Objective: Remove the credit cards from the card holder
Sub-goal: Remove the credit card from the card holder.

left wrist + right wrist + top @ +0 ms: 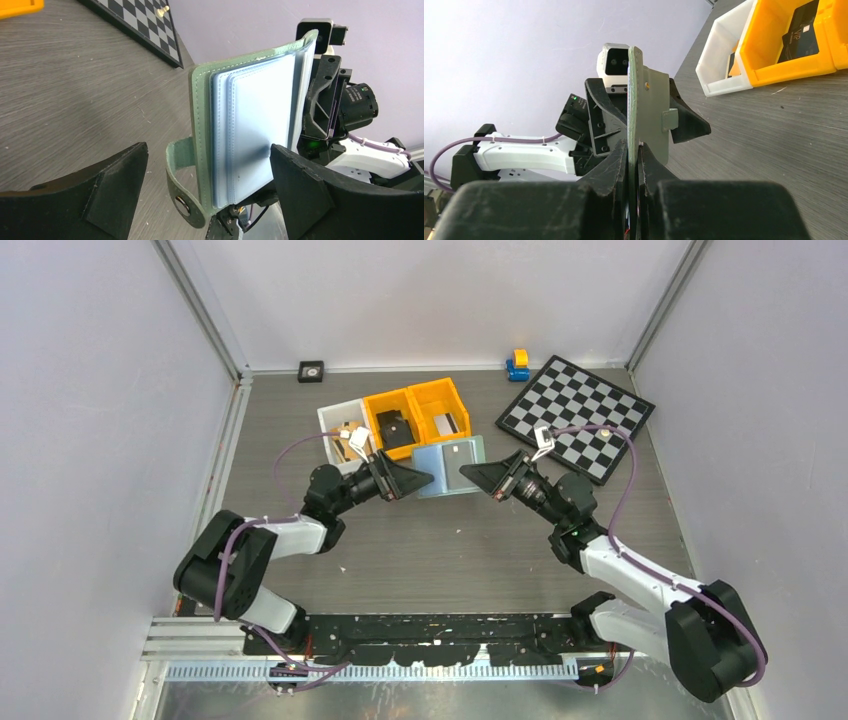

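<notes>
Card holder (200, 125): pale sage-green cover and strap, with lighter stitching along the edge; inner sleeves glossy, clear light blue.
Checkerboard (577, 415): black and pale grey squares, black border.
Orange bins (789, 67): orange-yellow.
End bin (719, 55): white.
Card in bin (801, 32): black, white lettering.
Table (450, 540): grey-brown wood grain.
Left gripper (209, 150): matt black.
Right gripper (633, 150): matt black.
Arm links (290, 535): white, with black joints.
Cables (625, 455): purple.
Toy at back (518, 364): yellow over blue.
Walls (100, 390): pale lavender-grey.

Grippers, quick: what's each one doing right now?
Left gripper: open, straddling the card holder, not clamping it.
Right gripper: closed on the card holder's edge.
</notes>
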